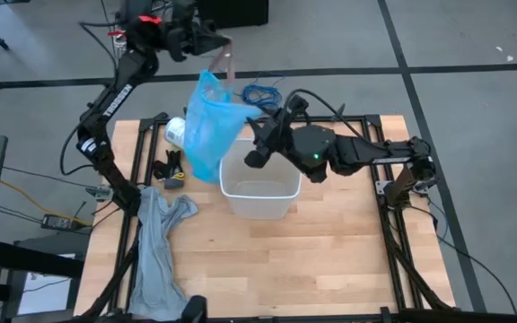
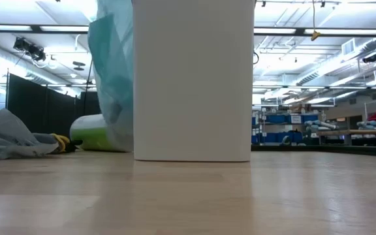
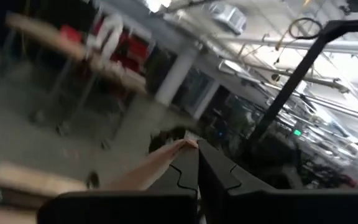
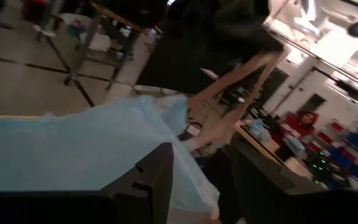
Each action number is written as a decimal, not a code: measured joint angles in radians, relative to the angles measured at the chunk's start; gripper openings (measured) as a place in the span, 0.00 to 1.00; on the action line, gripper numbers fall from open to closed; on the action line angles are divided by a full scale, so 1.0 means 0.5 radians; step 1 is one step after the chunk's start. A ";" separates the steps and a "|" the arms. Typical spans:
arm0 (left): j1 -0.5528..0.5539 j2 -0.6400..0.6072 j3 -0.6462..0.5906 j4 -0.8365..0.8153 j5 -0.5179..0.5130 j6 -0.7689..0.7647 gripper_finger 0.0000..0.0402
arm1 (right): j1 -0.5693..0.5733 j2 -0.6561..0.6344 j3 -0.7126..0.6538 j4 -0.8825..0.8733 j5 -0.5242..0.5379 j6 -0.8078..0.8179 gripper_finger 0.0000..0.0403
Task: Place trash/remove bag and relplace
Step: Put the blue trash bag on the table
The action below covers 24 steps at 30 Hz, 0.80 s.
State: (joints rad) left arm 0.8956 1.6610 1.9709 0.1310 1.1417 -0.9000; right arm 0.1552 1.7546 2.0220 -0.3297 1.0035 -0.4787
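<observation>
The light-blue bag hangs beside the far left corner of the white bin. Its lower end reaches the table behind the bin. My left gripper is high above the table's far edge, shut on the bag's pinkish drawstring. My right gripper stands level at the bag's right side, above the bin's far rim. Its fingers are apart, with the bag's top edge in the gap. A grey liner lies limp on the table's near left. No loose trash shows. My left gripper pinches the pinkish drawstring between its two shut fingers. The bag hangs below it from that string, which is drawn taut. My right gripper has the bag's top edge against one finger; I cannot tell whether it grips it.
A white roll lies at the far left behind the bag, seen greenish in the low view. A black-and-yellow object lies left of the bin. The table's near right half is bare wood.
</observation>
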 joint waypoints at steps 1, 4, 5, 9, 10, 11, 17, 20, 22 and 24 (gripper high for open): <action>0.001 0.017 -0.008 -0.044 0.047 0.000 0.02 | -0.012 0.001 0.000 0.018 0.002 -0.011 0.37; -0.001 0.055 -0.043 -0.127 0.240 -0.041 0.02 | -0.032 -0.005 0.000 0.080 0.164 -0.245 0.37; -0.009 0.060 -0.061 -0.138 0.316 -0.057 0.02 | -0.034 -0.008 -0.001 0.111 0.275 -0.349 0.36; -0.060 0.069 -0.160 -0.177 0.476 -0.074 0.02 | -0.076 -0.046 0.000 0.234 0.609 -0.644 0.36; -0.076 0.070 -0.174 -0.176 0.477 -0.075 0.02 | -0.087 -0.058 0.000 0.245 0.659 -0.690 0.35; -0.091 0.070 -0.185 -0.165 0.477 -0.078 0.02 | -0.096 -0.065 0.000 0.242 0.694 -0.735 0.35; -0.143 0.069 -0.195 -0.070 0.370 -0.109 0.02 | -0.179 -0.137 -0.001 0.238 0.898 -1.028 0.36; -0.147 0.070 -0.195 0.216 0.297 -0.264 0.02 | -0.226 -0.219 -0.001 0.238 0.901 -1.057 0.35; -0.148 0.067 -0.194 0.422 0.208 -0.389 0.02 | -0.251 -0.281 -0.001 0.239 0.872 -1.041 0.34; -0.146 0.067 -0.194 0.613 0.112 -0.496 0.02 | -0.271 -0.354 -0.001 0.237 0.865 -1.005 0.34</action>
State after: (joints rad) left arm 0.8225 1.6943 1.8736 0.4375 1.1978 -1.1478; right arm 0.0195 1.5776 2.0216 -0.2114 1.4362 -0.9814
